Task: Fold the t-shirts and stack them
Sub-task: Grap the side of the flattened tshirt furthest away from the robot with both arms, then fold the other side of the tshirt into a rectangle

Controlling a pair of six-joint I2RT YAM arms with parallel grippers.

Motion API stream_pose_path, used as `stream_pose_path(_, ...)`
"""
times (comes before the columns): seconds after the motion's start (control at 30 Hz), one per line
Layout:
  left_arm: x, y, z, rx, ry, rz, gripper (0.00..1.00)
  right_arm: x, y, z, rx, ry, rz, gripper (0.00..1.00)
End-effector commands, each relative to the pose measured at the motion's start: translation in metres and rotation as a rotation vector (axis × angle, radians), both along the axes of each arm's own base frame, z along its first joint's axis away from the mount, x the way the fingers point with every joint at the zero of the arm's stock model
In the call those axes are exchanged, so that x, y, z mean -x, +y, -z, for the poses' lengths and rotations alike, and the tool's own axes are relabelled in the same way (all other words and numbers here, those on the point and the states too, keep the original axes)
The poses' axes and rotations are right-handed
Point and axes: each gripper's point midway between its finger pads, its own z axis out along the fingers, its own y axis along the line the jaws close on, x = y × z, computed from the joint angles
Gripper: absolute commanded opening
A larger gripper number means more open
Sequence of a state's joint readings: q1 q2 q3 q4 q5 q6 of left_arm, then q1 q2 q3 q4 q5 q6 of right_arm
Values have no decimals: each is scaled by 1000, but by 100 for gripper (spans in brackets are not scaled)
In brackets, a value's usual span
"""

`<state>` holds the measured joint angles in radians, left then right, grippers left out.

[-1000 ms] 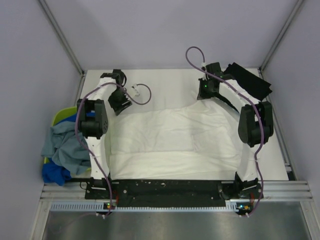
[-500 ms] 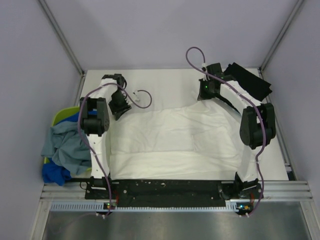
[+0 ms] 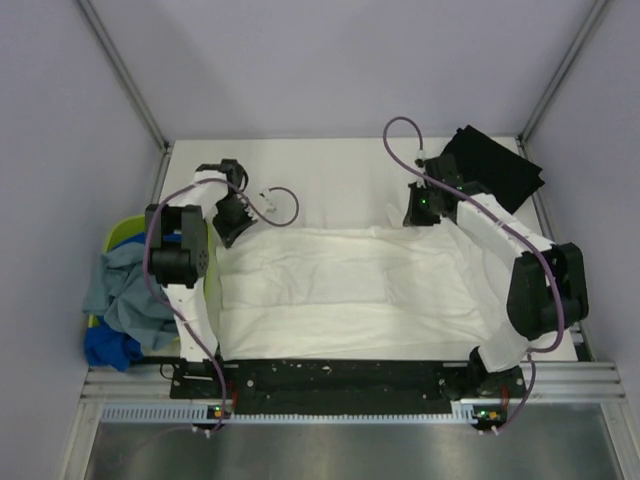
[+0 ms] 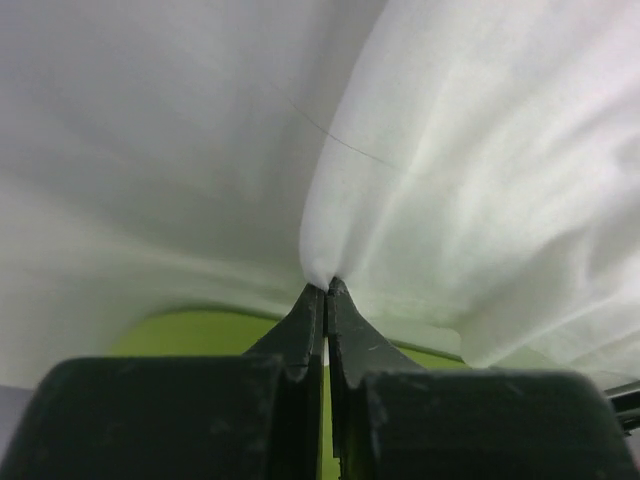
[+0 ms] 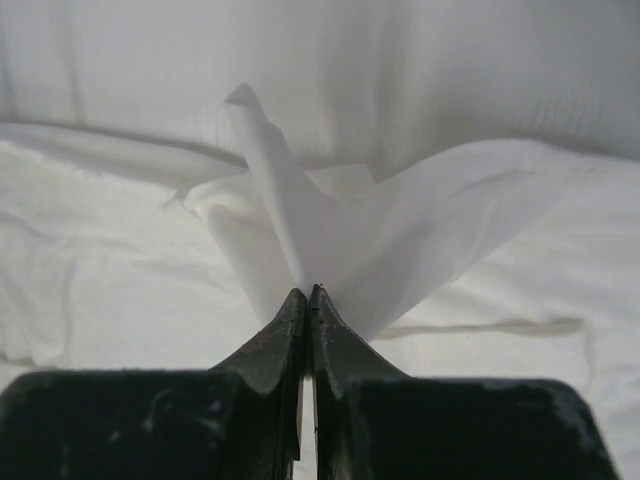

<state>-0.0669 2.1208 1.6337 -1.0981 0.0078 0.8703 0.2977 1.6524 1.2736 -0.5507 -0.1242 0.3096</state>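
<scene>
A large white t-shirt (image 3: pixel 350 290) lies spread across the table, its print not showing. My left gripper (image 3: pixel 228 222) is shut on the shirt's far left corner; the left wrist view shows white cloth (image 4: pixel 450 180) pinched at the fingertips (image 4: pixel 327 288). At the far right edge my right gripper (image 3: pixel 422 212) is shut on a raised peak of the same cloth (image 5: pixel 330 230), its tips (image 5: pixel 307 292) closed on the fabric. A black t-shirt (image 3: pixel 495 165) lies at the back right corner. Grey-blue (image 3: pixel 128 290) and bright blue (image 3: pixel 108 345) t-shirts hang from the basket on the left.
The lime-green basket (image 3: pixel 122 232) stands on the table's left end. Metal frame posts rise at the back corners. A black rail (image 3: pixel 340 378) with both arm bases runs along the near edge. Purple cables loop over each arm.
The left gripper closed on the shirt's far left corner. The right arm swung outward and pulled its corner, so the shirt's far edge now lies straighter and flatter.
</scene>
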Motion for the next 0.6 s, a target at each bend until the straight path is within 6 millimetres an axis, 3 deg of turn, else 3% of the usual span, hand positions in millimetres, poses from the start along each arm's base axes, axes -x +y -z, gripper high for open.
stream_pose_path(0.0, 6, -6, -44, 60, -203, -54, 0, 25, 0, -16, -57, -67, 55, 0)
stream_pose_path(0.17, 40, -10, -61, 73, -271, -26, 0, 64, -13, 0, -101, -70, 143, 0)
stream_pose_path(0.3, 72, -30, -70, 124, -274, 64, 0, 88, -22, 9, -129, -74, 202, 0)
stream_pose_path(0.47, 127, -46, -63, 119, -162, 175, 0, 125, -30, 31, -166, -27, 260, 0)
stream_pose_path(0.57, 157, -36, -45, 76, -70, 207, 0, 146, -27, 49, -214, 30, 273, 3)
